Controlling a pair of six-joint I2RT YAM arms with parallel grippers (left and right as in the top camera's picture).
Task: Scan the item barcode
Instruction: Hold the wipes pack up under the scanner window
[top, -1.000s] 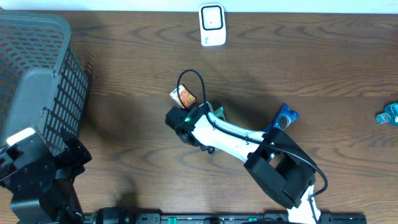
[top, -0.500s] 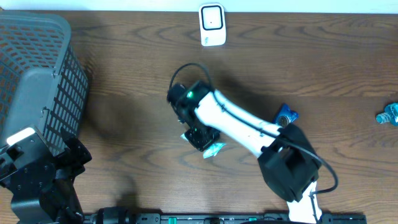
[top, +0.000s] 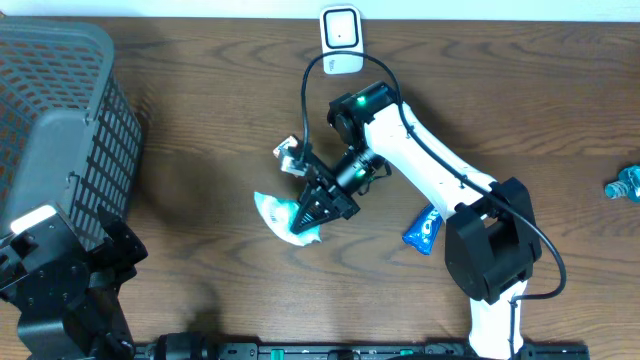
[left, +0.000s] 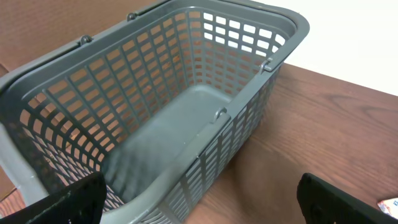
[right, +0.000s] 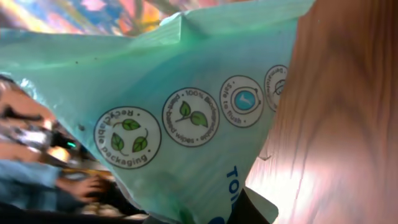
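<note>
My right gripper (top: 313, 212) is shut on a teal and white packet (top: 283, 216), holding it over the middle of the table. In the right wrist view the packet (right: 186, 106) fills most of the frame and shows round green recycling marks, with one dark fingertip (right: 249, 210) at the bottom. I see no barcode on this face. The white scanner (top: 341, 40) stands at the table's back edge, well beyond the packet. My left gripper (left: 199, 208) is open and empty at the front left, facing the basket.
A grey mesh basket (top: 60, 140) takes up the left side; its rim (left: 273, 59) is close in front of the left gripper. A small snack packet (top: 291, 153) lies near the held packet. A blue packet (top: 424, 228) lies beside the right arm, and another blue item (top: 625, 185) at the right edge.
The right arm has swung back toward the scanner, and its gripper now points down-left with the teal packet, which has moved left. The blue packet now lies nearer the front. The left arm is still.
</note>
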